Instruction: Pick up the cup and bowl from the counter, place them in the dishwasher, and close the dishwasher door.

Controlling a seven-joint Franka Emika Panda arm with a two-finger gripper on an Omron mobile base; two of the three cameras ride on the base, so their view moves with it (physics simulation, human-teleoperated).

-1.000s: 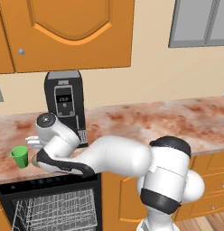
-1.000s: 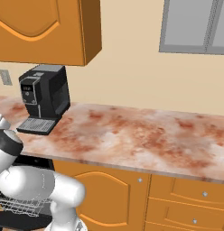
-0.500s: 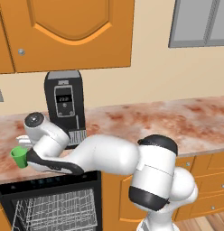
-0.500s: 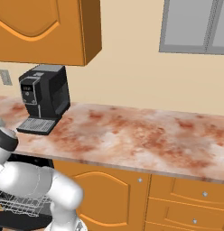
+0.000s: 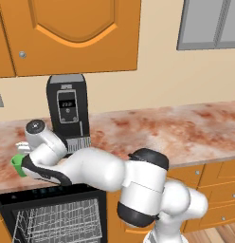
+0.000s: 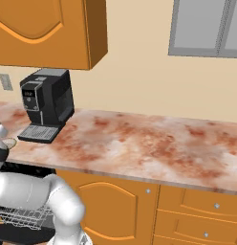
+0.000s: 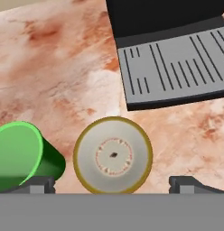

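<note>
In the hand view the beige bowl point(image 7: 113, 155) lies on the marbled counter point(image 7: 64, 67), midway between my open gripper's point(image 7: 114, 186) two fingertips point(image 7: 38, 185). The green cup point(image 7: 21, 155) stands right beside the bowl, above the left fingertip. From the left base view the cup point(image 5: 15, 164) peeks out at the counter's front edge, half hidden by my wrist. The right base view shows the bowl point(image 6: 8, 142) as a small beige disc. Below the counter the dishwasher point(image 5: 43, 195) stands open, its wire rack point(image 5: 58, 223) showing. The dishwasher door is folded down, partly in view.
A black coffee machine point(image 5: 67, 109) stands at the back of the counter, its grey drip tray point(image 7: 177, 67) just beyond the bowl. Orange wall cabinets point(image 5: 67, 33) hang above. The counter point(image 6: 154, 143) runs bare to the right.
My arm has swung further left over the counter's front edge, and the wrist now covers part of the cup. The jaws have stayed open.
</note>
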